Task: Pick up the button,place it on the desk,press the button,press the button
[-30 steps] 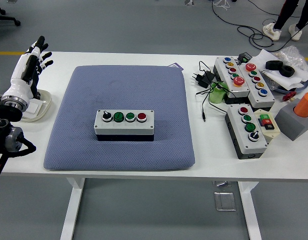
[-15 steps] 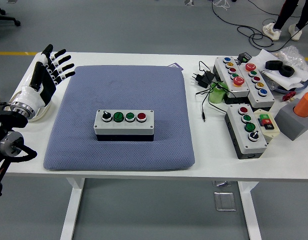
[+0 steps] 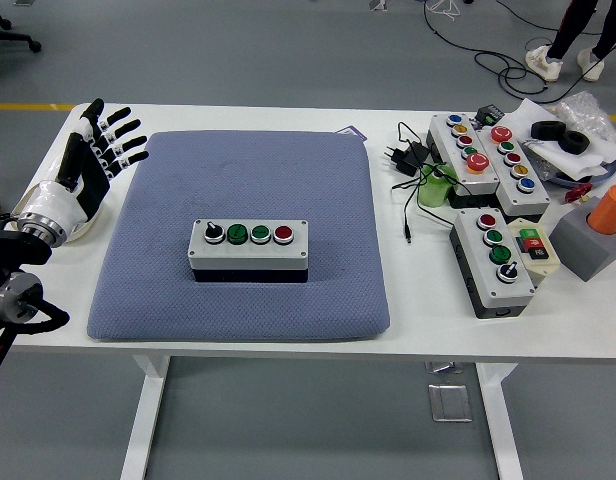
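**A:** Button box, the grey one with four controls on top: where does it sit from the left hand?

**B:** Off to the hand's right and a little nearer the robot, well apart from it, lying flat in the middle of the blue pad. The hand hangs just left of the pad's far left corner, fingers spread and pointing toward the pad. It holds nothing.

**A:** Why spread like that?

**B:** My guess is it's readying for a wide grasp. The box is long and blocky, so the fingers would need to straddle it across its short side. Nothing touches the box yet.

**A:** And why is the box on a pad at all?

**B:** Probably as a soft starting spot. The task asks for it to go onto the desk, and bare white tabletop shows on the far side of the pad from the hand and along the near edge.

**A:** The right hand?

**B:** Not in view. Farther right than the pad, a long way from the hand, lie more button boxes, a tangle of black cable and an orange cylinder on a grey block. Those look like spares, not part of this step.

**A:** So the stage?

**B:** I'd say the approach to pickup; placing and both presses remain undone.
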Controlling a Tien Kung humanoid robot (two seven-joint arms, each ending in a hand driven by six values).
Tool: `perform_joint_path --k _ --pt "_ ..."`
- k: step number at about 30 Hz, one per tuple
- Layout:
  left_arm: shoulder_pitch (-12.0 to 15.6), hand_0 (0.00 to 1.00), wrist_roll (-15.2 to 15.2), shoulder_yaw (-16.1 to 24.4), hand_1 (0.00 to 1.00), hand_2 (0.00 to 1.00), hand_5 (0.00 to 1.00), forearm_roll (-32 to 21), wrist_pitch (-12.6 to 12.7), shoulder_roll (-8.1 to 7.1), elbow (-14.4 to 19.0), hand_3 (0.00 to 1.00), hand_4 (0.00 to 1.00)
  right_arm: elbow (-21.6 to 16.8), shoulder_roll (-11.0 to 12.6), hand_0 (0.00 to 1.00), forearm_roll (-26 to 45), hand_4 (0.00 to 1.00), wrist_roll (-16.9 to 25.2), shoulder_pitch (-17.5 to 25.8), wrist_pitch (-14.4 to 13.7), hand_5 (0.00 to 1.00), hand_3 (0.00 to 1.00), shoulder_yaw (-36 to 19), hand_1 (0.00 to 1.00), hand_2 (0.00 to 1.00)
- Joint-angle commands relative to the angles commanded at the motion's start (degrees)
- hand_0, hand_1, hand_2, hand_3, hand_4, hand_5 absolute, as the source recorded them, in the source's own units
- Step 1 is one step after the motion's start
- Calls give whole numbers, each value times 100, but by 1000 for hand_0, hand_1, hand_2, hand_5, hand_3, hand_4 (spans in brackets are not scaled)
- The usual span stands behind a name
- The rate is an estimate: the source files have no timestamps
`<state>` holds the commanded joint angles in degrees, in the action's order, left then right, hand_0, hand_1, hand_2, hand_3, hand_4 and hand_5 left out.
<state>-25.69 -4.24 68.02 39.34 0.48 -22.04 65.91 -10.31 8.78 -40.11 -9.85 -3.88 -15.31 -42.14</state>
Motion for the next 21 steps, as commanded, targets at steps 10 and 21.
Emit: perform_joint_path --k 10,21 --pt "64 765 -2 60 835 887 998 114 40 7 136 881 715 0 -13 627 87 280 14 -1 3 22 582 35 477 539" --pt "41 764 5 94 836 887 998 159 65 -30 202 880 711 0 2 627 204 279 57 -37 5 22 582 116 477 539"
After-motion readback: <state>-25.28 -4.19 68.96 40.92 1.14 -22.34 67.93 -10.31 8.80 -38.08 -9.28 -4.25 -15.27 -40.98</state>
